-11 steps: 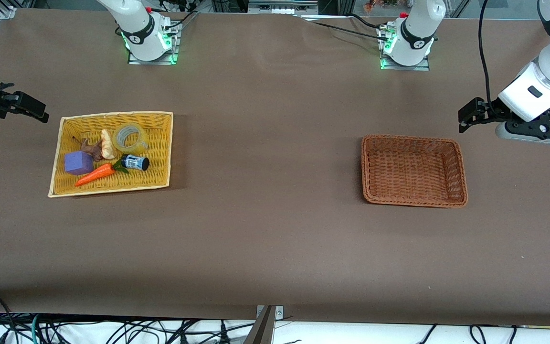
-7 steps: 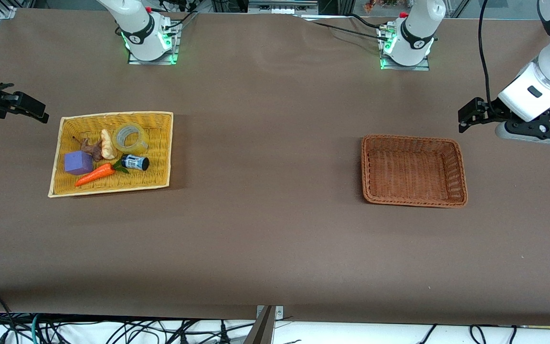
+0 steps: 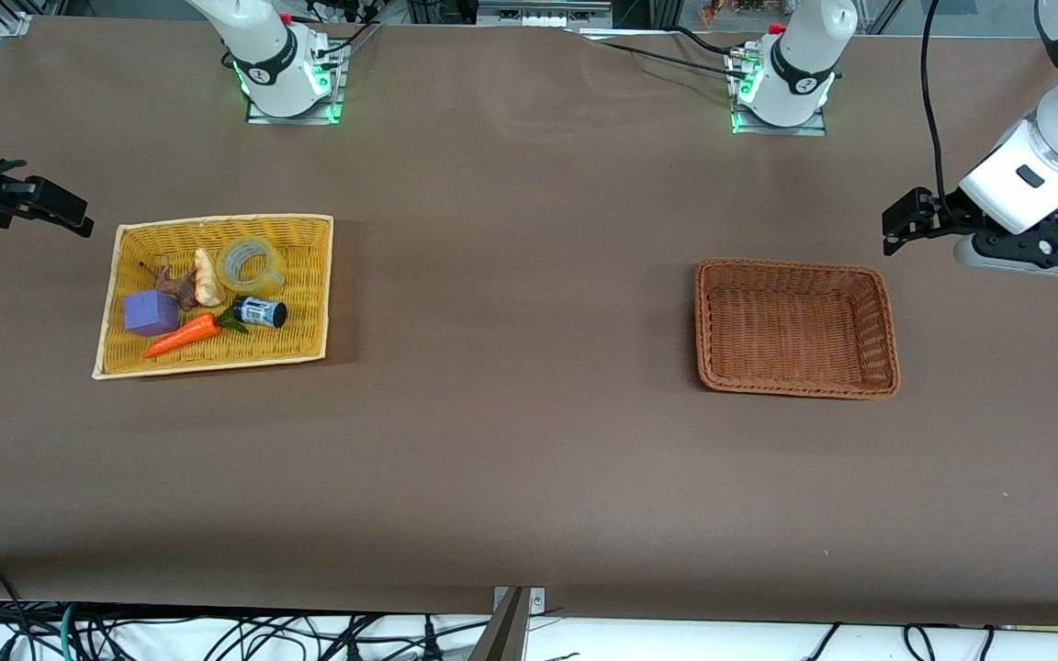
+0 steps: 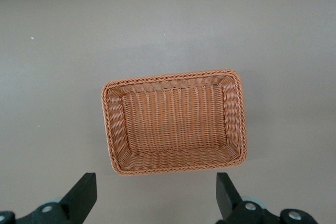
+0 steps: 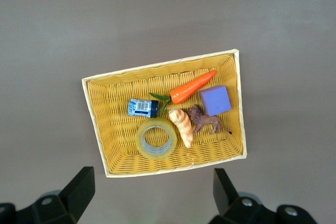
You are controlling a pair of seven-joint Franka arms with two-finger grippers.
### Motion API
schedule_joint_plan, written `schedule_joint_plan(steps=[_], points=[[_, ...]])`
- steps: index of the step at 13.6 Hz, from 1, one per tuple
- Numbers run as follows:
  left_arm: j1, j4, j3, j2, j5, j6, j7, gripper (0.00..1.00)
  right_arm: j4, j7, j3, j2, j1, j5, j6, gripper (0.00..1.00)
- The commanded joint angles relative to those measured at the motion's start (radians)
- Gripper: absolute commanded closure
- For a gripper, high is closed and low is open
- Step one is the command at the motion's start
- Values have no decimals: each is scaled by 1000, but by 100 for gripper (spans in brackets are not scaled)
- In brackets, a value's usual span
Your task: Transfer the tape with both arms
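- Front view: the tape (image 3: 251, 262) lies flat in the yellow basket (image 3: 313, 303) at my right arm's end of the tabletop (image 3: 511, 441), beside a pale bread-like piece (image 3: 208, 278) and just farther from the camera than the small dark bottle (image 3: 260, 312). A carrot (image 3: 182, 336), a purple block (image 3: 151, 312) and a brown toy animal (image 3: 179, 288) share that basket. My right hand (image 3: 56, 213) hangs over the bare tabletop beside the yellow basket, holding nothing. My left hand (image 3: 901, 225) hangs over the tabletop near the brown basket (image 3: 887, 340), also holding nothing.
- Left wrist view: my left hand (image 4: 155, 195) has its fingers (image 4: 81, 198) spread wide, the brown basket (image 4: 107, 124) below with nothing in it.
- Right wrist view: my right hand (image 5: 152, 192) is spread wide too, fingers (image 5: 79, 188) apart above the yellow basket (image 5: 97, 108). The tape (image 5: 156, 139) rests in it, touching the bread-like piece (image 5: 182, 127), close by the bottle (image 5: 143, 108).
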Motion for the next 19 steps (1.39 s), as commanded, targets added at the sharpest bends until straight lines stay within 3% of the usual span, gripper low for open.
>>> schedule_joint_plan(steps=[1,9,12,16,19], points=[[3,6,-4,-15,-10,-10,20,0,22,12,1,7,-2,8,-7,0],[1,12,-5,-17,-25,-16,26,0,22,11,-1,7,-4,1,-7,0],[-2,12,-5,-17,-25,-16,24,0,20,11,2,9,3,-65,-1,0],[-5,12,-7,-17,-25,-16,24,0,5,9,4,99,27,-30,28,0],[-5,12,-5,-17,-25,-16,26,0,-81,16,4,155,50,-5,178,0]])
